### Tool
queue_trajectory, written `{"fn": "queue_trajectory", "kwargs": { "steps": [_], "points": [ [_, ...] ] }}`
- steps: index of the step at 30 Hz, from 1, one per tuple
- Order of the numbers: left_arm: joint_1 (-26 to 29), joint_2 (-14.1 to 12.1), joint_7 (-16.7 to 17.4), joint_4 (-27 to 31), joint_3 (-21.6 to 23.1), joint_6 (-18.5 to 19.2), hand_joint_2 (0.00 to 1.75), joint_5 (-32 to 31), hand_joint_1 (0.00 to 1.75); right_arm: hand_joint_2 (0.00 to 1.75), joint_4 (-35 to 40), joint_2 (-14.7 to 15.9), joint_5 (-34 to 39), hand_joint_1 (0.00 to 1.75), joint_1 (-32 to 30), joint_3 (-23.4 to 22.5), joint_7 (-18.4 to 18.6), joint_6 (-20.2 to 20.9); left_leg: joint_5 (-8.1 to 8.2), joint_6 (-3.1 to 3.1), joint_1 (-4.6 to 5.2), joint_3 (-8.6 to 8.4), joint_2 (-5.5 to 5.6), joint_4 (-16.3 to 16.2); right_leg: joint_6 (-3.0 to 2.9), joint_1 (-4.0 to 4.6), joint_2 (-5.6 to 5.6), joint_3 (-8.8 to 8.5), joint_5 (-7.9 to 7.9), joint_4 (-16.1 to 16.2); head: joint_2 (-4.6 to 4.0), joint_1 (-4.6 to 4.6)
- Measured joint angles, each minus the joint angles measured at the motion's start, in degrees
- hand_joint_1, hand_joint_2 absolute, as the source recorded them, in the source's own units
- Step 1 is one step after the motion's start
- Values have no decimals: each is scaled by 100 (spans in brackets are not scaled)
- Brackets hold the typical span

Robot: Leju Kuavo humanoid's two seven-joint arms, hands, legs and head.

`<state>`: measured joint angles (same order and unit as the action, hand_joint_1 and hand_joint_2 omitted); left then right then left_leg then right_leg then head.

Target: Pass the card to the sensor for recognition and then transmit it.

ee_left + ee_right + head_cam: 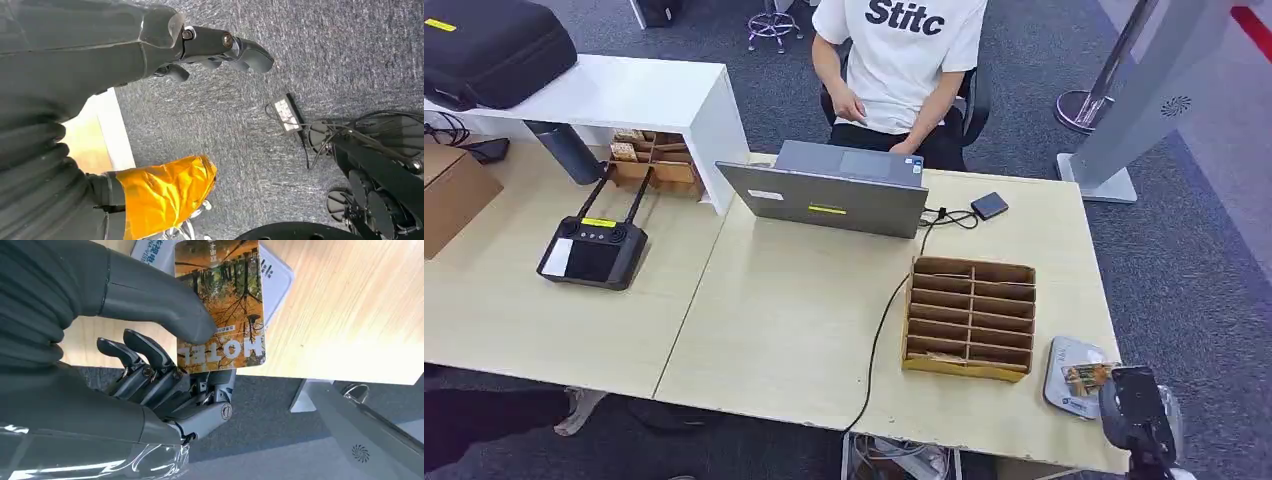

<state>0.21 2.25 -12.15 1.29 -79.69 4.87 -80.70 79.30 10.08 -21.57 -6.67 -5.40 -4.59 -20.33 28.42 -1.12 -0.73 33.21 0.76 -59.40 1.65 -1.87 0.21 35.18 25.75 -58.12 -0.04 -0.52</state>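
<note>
The card [220, 300], an orange hotel key card printed with autumn trees, was pinched in the right hand [165, 365], the thumb [165, 305] pressed on its face and the darker fingers [145, 365] behind it. It hung just over the sensor [277, 277], a flat white pad lying at the table's [804, 330] front right corner; whether card and pad touched could not be told. In the head view the card [1084, 378] overlapped the sensor [1064, 360] right beside the sorting tray [970, 318], a brown box of slots.

The left hand [220, 47] hung below the table over the carpet, holding nothing, its fingers loosely curled.

Further back a laptop [834, 195] stood near the far edge with a person [904, 60] seated behind it, and a black controller [592, 250] lay on the left half.

The grip looked shallow, taking only one end of the card, so I judged it could swivel or slip out if the card scraped the pad. The sensor sat very close to the table's edge; a push from the hand might slide it off. Held too high or tilted, the card might also fail to read.
</note>
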Motion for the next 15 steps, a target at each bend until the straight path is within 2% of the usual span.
{"fn": "queue_trajectory", "kwargs": {
  "steps": [9,15],
  "points": [
    [0,0,-7,0,18,-7,175,31,0,175,7,0,-149,175,-1,9,-22,-26,0,0,0,0,0,0,0,0,0,-1,0,0,0,0],
    [1,13,-22,0,70,-7,175,74,0,175,374,0,-293,175,-11,31,-103,-129,0,0,0,1,0,0,0,0,0,-1,0,0,0,0]
  ]
}}
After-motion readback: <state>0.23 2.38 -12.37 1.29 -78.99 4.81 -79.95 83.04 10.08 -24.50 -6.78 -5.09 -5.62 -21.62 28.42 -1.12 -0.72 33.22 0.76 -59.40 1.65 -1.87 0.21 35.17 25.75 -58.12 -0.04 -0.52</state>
